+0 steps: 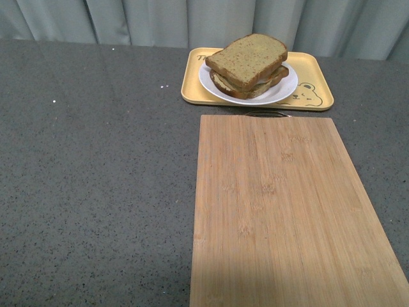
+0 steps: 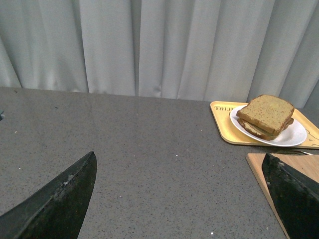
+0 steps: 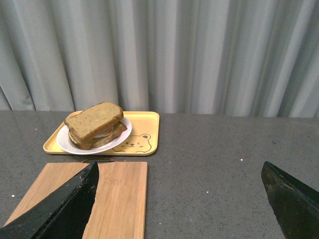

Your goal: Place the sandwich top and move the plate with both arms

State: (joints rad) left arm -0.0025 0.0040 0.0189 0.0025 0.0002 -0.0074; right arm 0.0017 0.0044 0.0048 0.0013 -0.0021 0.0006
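Front view, grey countertop (image 1: 96,192), pale curtain (image 1: 128,19)

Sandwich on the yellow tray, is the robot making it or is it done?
Nothing is touching it right now. The sandwich top already lies on the stack, tilted a bit, on the white plate, which sits on the yellow bear tray at the back. The bamboo cutting board in front holds nothing. Both grippers, left and right, hang open, away from the plate.

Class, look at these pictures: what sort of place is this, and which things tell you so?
Probably a staged kitchen-style worktop: a speckled grey counter with a bamboo cutting board, a sandwich on a white plate on a yellow tray, and a plain curtain behind.
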